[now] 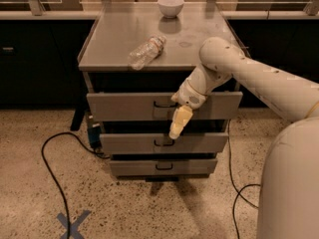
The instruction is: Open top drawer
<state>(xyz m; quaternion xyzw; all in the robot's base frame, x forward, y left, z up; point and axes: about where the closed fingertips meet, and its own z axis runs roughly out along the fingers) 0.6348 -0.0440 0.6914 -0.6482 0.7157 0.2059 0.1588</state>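
Gripper (175, 132) hangs in front of the cabinet, its cream tip pointing toward 7 o'clock, over the dark gap between the top drawer (122, 106) and the middle drawer (199, 142). Whether it is clenched or released cannot be told; it holds nothing that shows.

Far left on the speckled floor, a black cable (46, 158) loops from the cabinet's foot toward 7 o'clock, and a blue tape cross (73, 223) lies at 5 o'clock from that loop. A small blue object (93, 134) sits against the cabinet's left side.

On the grey cabinet top (114, 39), a clear plastic bottle (146, 51) lies on its side, its neck toward 2 o'clock. A white bowl (170, 6) stands upright at 1 o'clock from the bottle, near the back edge.

Below the cabinet top, the top drawer has the widest front of the three, with a dark band above it. Its small dark handle (162, 104) sits at 11 o'clock from the gripper's tip, near but apart. The bottom drawer (134, 167) lies lowest.

At right, the white arm (259, 81) reaches in from 3 o'clock, and the robot's body (291, 183) fills the lower right corner, with another cable (234, 203) just beside it.
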